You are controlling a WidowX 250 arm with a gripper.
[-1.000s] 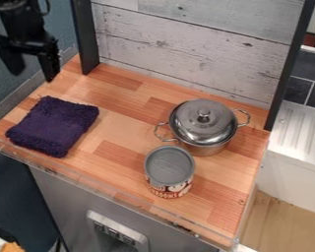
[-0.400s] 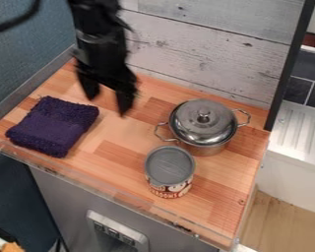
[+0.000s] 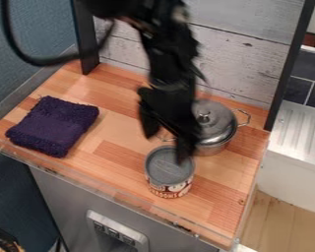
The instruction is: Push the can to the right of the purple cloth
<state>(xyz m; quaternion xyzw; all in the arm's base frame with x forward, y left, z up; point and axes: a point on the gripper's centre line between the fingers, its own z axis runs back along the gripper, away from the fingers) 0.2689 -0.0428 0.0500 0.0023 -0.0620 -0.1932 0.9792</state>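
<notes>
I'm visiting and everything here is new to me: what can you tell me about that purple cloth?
The purple cloth is dark and looks thick and shaggy, like towelling. Folded into a rough rectangle, it lies flat toward the picture's left on the wood-patterned counter, apart from the can.

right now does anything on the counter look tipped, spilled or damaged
Nothing stands out. The can stands upright, the pot has its lid on, and the purple cloth lies bunched but flat enough on the wooden counter. I see no spill or damage.
</notes>
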